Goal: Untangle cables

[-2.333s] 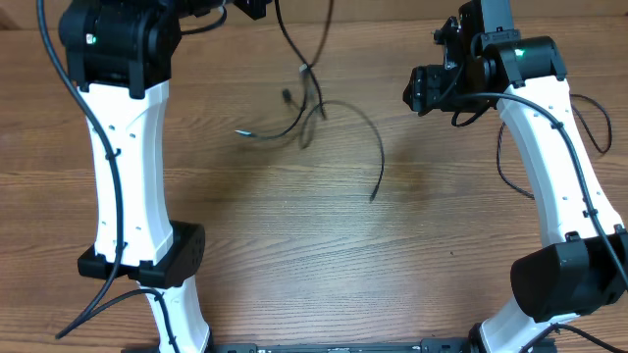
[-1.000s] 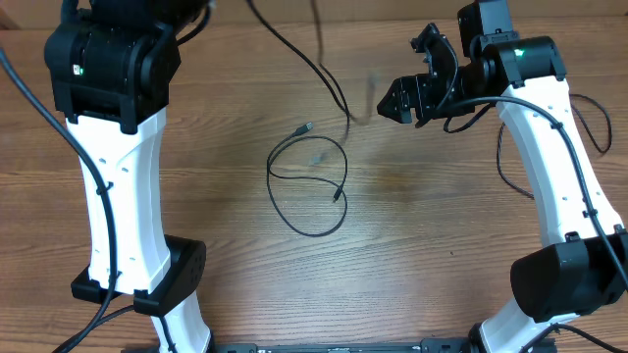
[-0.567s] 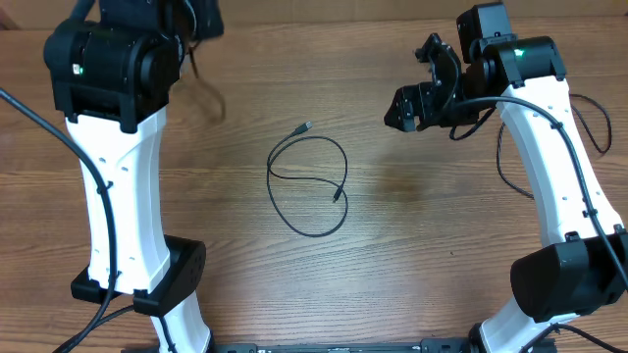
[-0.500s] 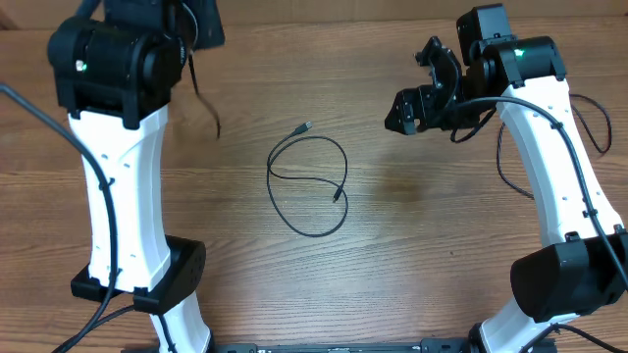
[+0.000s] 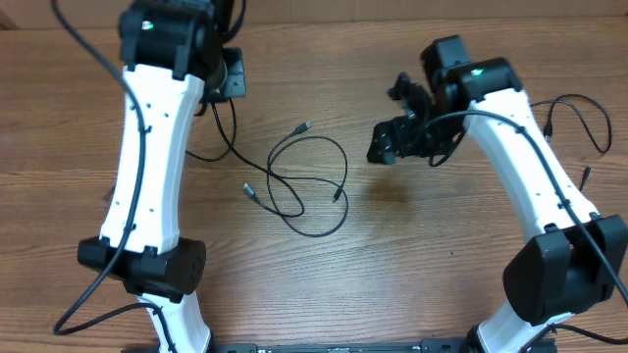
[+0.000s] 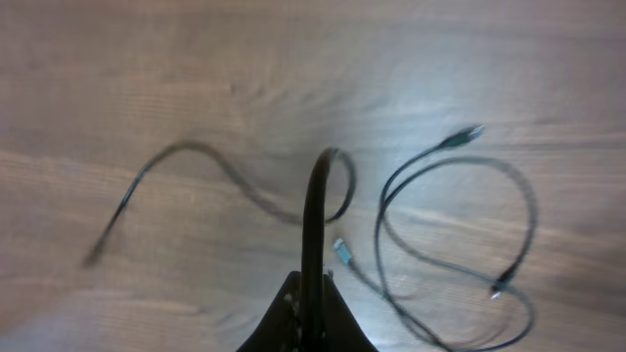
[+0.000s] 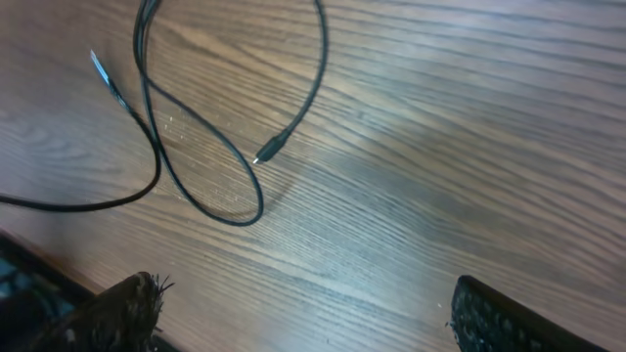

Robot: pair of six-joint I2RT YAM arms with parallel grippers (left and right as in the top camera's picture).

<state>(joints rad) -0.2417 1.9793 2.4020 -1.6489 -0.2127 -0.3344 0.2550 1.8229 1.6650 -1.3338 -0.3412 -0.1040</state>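
My left gripper (image 6: 311, 286) is clamped shut on the held cable (image 6: 313, 210), a thin black cord that rises from between my fingers, curls over just ahead and trails off to the left, blurred; its small pale-tipped plug (image 6: 340, 251) lies just ahead and to the right of that gripper. The looped cable (image 5: 345, 175), equally thin and black, lies flat on the wooden table (image 5: 422, 265) as one open ring with a small plug at each end, ahead and to the right of my left gripper; the held cable crosses its near edge. My right gripper (image 7: 303, 318) is spread wide and holds nothing; the ring lies ahead of it, to the left.
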